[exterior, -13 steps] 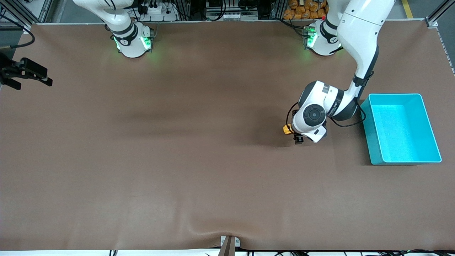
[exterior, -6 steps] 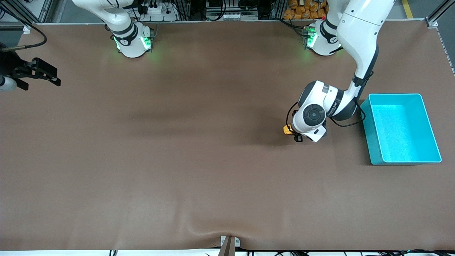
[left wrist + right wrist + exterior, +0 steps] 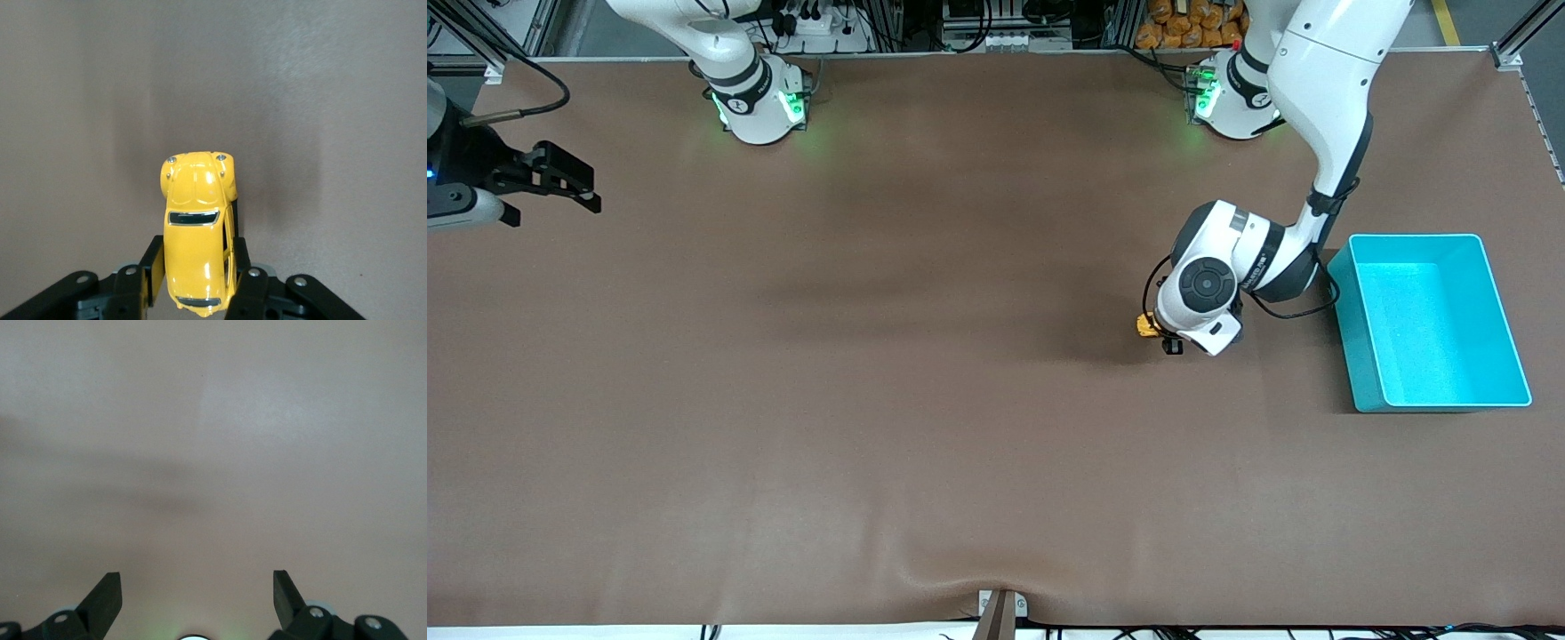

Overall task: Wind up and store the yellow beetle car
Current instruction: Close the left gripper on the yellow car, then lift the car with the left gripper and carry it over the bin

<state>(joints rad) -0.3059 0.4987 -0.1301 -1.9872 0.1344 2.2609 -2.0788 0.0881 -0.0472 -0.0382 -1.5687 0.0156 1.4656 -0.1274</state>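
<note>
Left end effector (image 3: 193, 277) clenched on the yellow beetle car (image 3: 197, 230), low over the tabletop (image 3: 925, 400) near the turquoise bin (image 3: 1352, 338). Right end effector (image 3: 197, 590) spread wide, empty, waiting at the right arm's end.

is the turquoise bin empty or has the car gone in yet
Empty. The turquoise bin shows only bare floor; the yellow car sits outside it, between the left gripper's fingers.
</note>
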